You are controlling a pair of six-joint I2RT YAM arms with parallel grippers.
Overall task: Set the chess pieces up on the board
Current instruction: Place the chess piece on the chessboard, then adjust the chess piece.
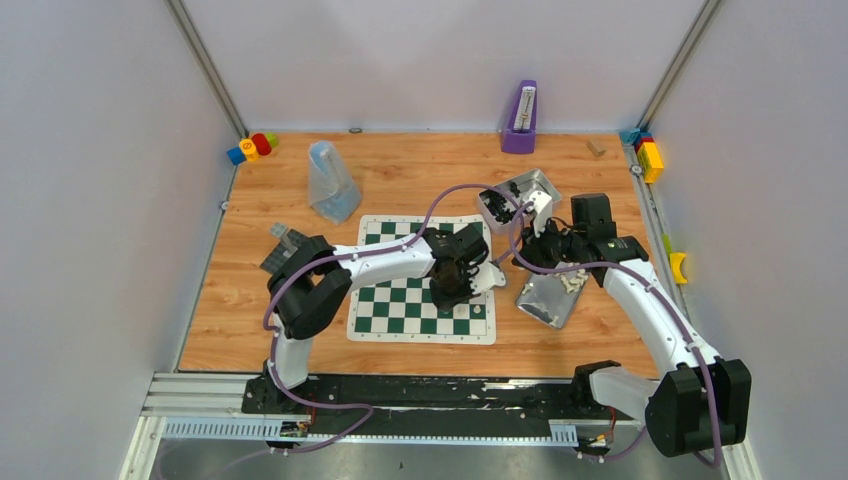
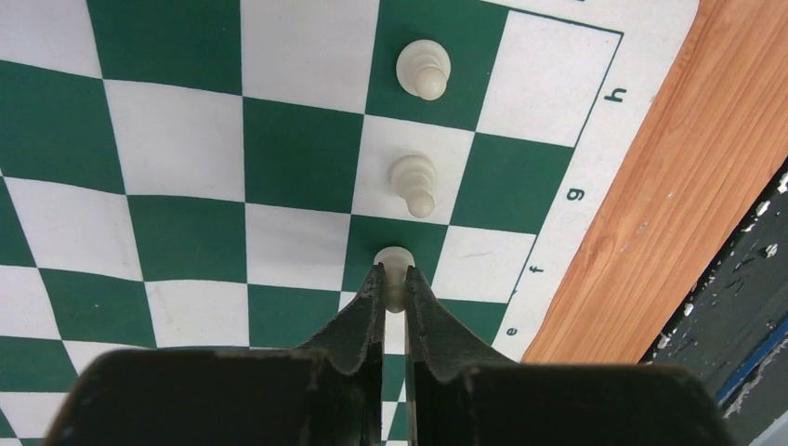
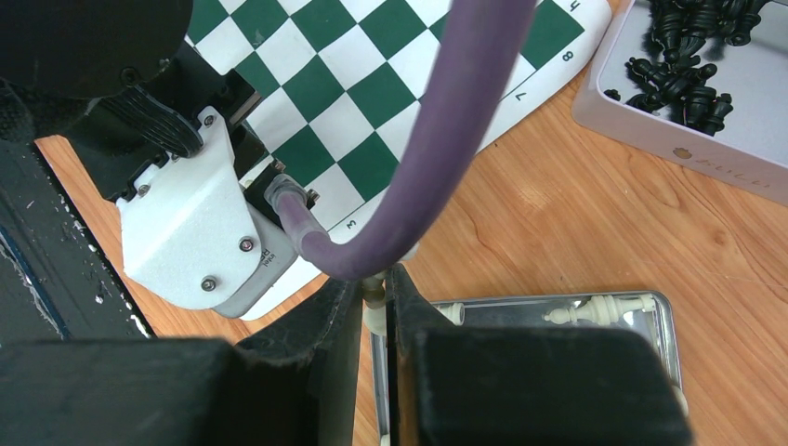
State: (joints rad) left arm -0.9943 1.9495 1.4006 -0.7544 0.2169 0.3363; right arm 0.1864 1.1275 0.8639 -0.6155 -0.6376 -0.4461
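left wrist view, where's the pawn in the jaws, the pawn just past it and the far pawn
held pawn (image 2: pixel 394 263): left wrist view, on its rounded top
middle pawn (image 2: pixel 414 184): left wrist view, on its middle
far pawn (image 2: pixel 425 70): left wrist view, on its middle

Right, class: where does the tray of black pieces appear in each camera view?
Top external: tray of black pieces, just beyond the board's far right corner.
Left wrist: not in it.
Right wrist: top right corner.
Shared landmark: the green-and-white board, in all three.
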